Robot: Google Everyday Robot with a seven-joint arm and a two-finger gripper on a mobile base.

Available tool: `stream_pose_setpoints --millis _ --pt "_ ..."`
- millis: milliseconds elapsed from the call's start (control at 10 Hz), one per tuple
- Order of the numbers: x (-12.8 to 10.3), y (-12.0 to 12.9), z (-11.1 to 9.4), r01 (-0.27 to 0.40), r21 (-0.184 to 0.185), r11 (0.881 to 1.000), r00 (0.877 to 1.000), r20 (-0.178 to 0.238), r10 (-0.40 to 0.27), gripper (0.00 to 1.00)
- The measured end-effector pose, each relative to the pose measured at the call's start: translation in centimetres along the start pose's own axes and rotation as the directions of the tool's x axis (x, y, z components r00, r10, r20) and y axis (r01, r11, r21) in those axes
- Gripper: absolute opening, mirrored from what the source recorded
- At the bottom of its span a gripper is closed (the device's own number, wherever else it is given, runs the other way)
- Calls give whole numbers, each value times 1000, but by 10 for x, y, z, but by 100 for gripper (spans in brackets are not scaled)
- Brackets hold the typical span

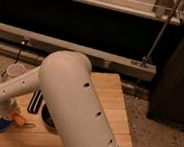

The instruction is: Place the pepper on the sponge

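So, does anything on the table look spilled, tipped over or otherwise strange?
Nothing stands out. The pepper is right beside the sponge, the cup stands upright, and nothing is spilled on the table. The tool, shut, sits low at the left, next to the pepper.

Low at the left of the wooden desk (110, 98), the hand (10, 114) is seen closed on the pepper (19, 120), just beside the blue sponge (0, 124). A black bowl (46, 118) is partly hidden by the arm (72, 101).
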Motion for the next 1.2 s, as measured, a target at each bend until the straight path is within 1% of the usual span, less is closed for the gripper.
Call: stream_pose_setpoints --millis 300,500,700,1100,1200 --pt "-15 22 -6 50 16 999 999 -5 -50 3" --pt "-23 31 -6 69 22 997 998 -13 -68 3" --pt "-29 41 -2 88 28 996 996 -33 -87 3" --pt "-28 38 14 89 47 995 993 -83 -85 3" --pt "-28 39 17 91 52 994 992 -94 -86 5"
